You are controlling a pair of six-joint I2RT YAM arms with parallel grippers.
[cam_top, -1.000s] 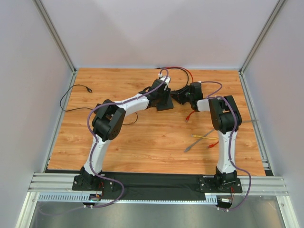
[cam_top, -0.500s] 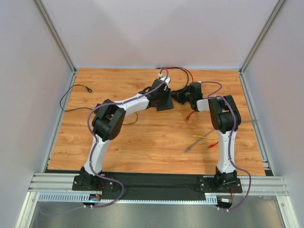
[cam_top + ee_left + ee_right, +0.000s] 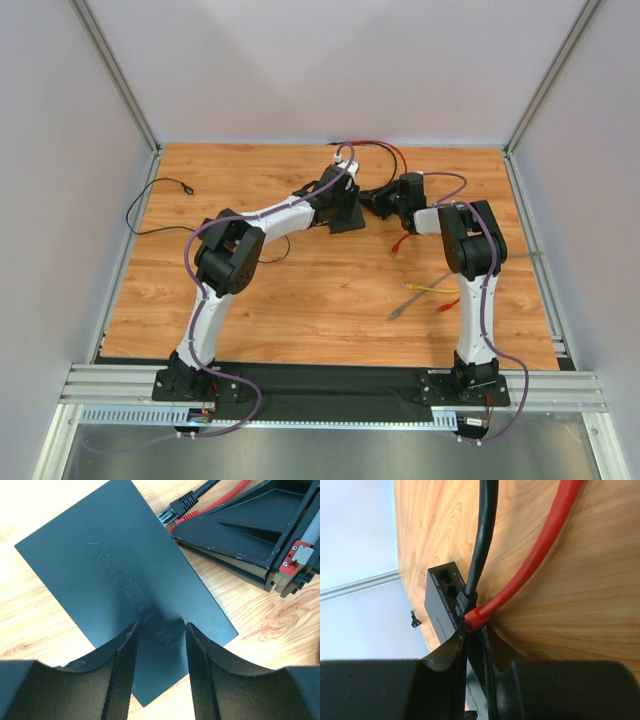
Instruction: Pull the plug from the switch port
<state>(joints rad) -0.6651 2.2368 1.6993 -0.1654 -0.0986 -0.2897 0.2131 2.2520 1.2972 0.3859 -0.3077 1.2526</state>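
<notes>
Matt, smooth black on the switch [image 3: 125, 580] (faint pressed letters on top), shiny plastic on the red plug [image 3: 476, 615] and black cable [image 3: 487, 520], smooth wood with wavy grain for the table [image 3: 590, 605].

Bright, even light; perhaps blurred foreground.

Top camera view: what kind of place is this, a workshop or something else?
Probably a robotics lab test cell: a wooden table boxed in by plain white panels on aluminium framing, a left arm and right arm bolted at its near edge, and only a small black switch and some cables as props.
</notes>
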